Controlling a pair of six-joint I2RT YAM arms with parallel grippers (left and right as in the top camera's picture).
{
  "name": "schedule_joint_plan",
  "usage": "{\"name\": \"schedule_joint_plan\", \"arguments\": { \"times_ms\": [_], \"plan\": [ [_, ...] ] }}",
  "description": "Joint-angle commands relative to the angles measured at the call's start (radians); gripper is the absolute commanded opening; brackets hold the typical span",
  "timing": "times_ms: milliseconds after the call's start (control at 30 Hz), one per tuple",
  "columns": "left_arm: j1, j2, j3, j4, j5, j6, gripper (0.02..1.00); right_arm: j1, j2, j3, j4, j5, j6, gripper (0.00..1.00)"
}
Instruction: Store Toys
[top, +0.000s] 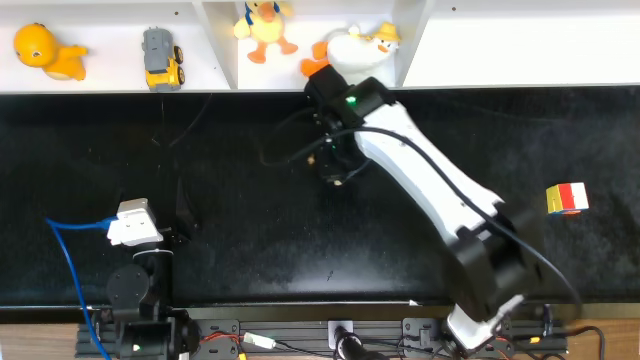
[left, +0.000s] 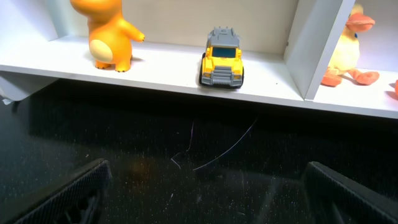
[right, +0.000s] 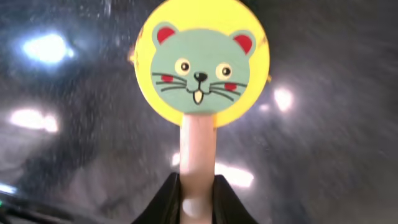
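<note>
A toy rattle (right: 202, 59) with a round yellow head, a green mouse face and a pale wooden handle is clamped by the handle in my right gripper (right: 198, 188). That gripper (top: 335, 168) hangs over the black table just in front of the white shelf (top: 100, 85). My left gripper (left: 205, 173) is open and holds nothing, low over the table at the near left, facing the shelf (left: 161, 70). A coloured cube (top: 567, 199) lies on the table at the right.
On the shelf stand an orange figure (top: 45, 50) (left: 109, 34), a yellow and grey truck (top: 162, 58) (left: 222, 57), a yellow plush duck (top: 265, 25) (left: 348, 46) and a white duck (top: 360, 45). White dividers split the shelf into compartments; the rightmost one holds nothing.
</note>
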Motion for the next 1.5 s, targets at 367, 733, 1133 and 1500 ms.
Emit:
{"name": "schedule_joint_plan", "arguments": {
  "times_ms": [367, 733, 1133, 1500],
  "plan": [
    [0.01, -0.012, -0.004, 0.002, 0.006, -0.003, 0.998, -0.492, -0.456, -0.246, 0.006, 0.098, -0.122, 0.047],
    [0.01, -0.012, -0.004, 0.002, 0.006, -0.004, 0.998, -0.715, -0.465, -0.317, 0.323, 0.047, -0.375, 0.047],
    [0.01, -0.012, -0.004, 0.001, 0.006, -0.003, 0.998, -0.713, -0.319, -0.32, 0.586, -0.041, -0.483, 0.047],
    [0.01, -0.012, -0.004, 0.002, 0.006, -0.003, 0.996, -0.686, -0.227, -0.32, 0.715, -0.097, -0.528, 0.049]
  ]
}}
